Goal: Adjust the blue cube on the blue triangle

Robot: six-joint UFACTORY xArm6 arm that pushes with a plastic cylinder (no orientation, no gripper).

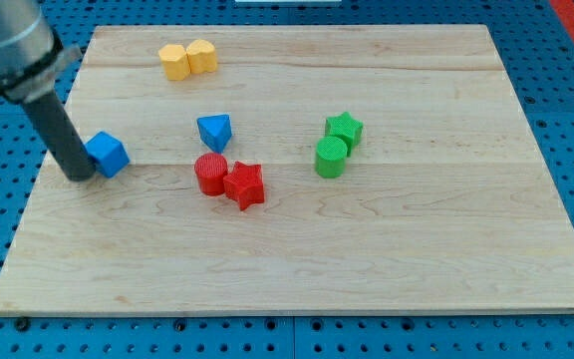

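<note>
Risk: an off-centre push may rotate the blue cube (pixel 108 154) so it slides past the blue triangle (pixel 214 131), or runs low into the red cylinder (pixel 209 173) and red star (pixel 244 184). My tip (pixel 80 176) (a bare rod, nothing to open or clench) rests touching the cube's left side. The cube lies near the board's left edge, well apart from the triangle on its right.

— What do you see of the arm at the frame's upper left?
— You'll see a blurred grey cylindrical housing, then a straight dark rod, matte and smooth, down to my tip (pixel 79 177).
</note>
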